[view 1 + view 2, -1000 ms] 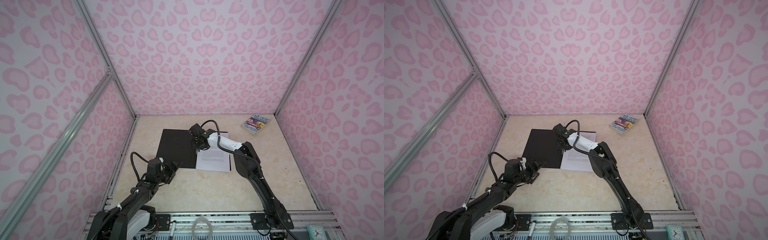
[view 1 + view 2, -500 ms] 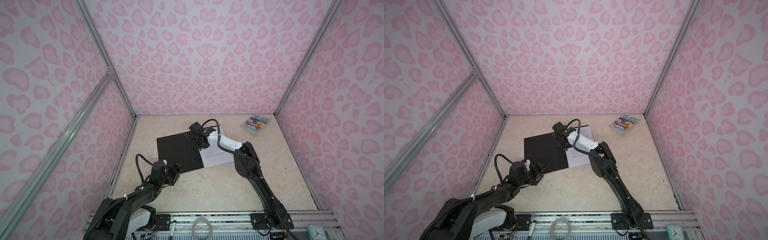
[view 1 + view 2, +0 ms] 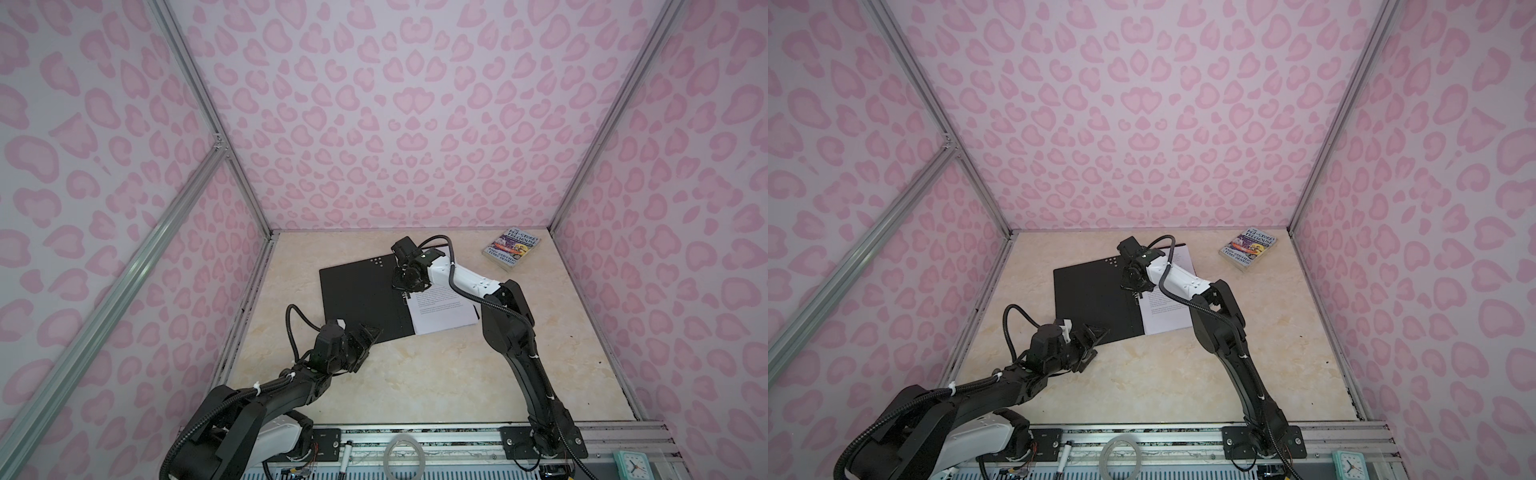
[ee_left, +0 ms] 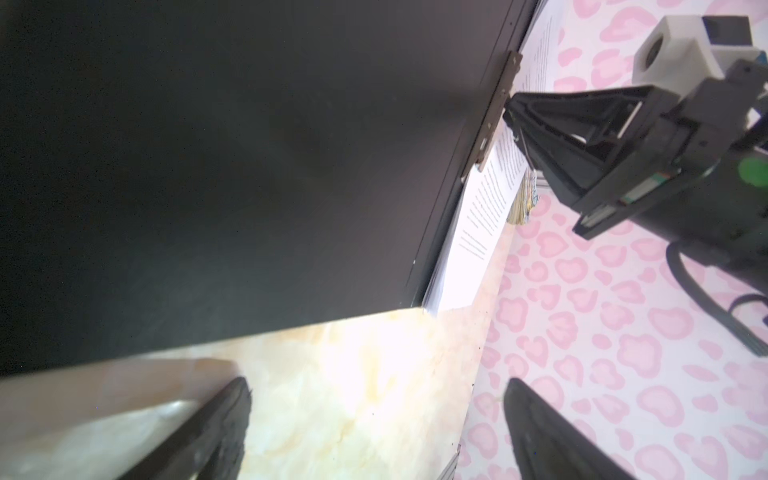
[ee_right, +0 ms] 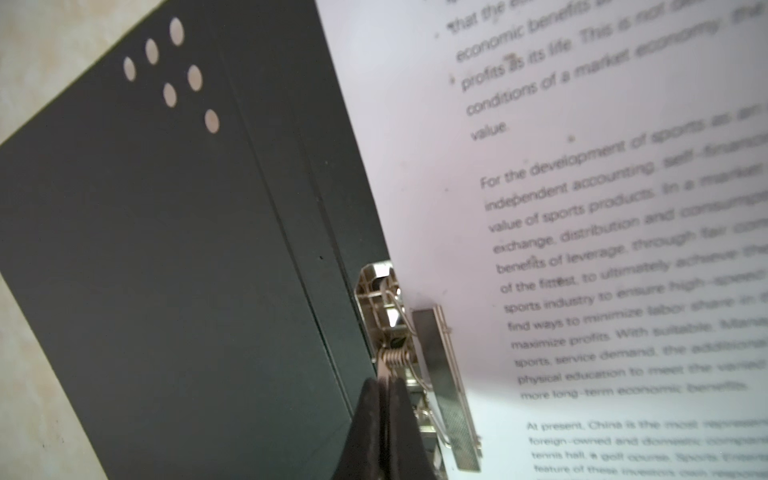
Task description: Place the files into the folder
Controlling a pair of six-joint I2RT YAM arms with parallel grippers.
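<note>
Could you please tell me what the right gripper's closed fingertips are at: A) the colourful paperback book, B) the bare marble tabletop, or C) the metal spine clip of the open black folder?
C: in the right wrist view the right gripper pinches the metal spine clip of the open black folder.

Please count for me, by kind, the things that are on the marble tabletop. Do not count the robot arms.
folder: 1
stack of printed sheets: 1 (the single sheets cannot be counted)
paperback book: 1
Total: 3
</note>
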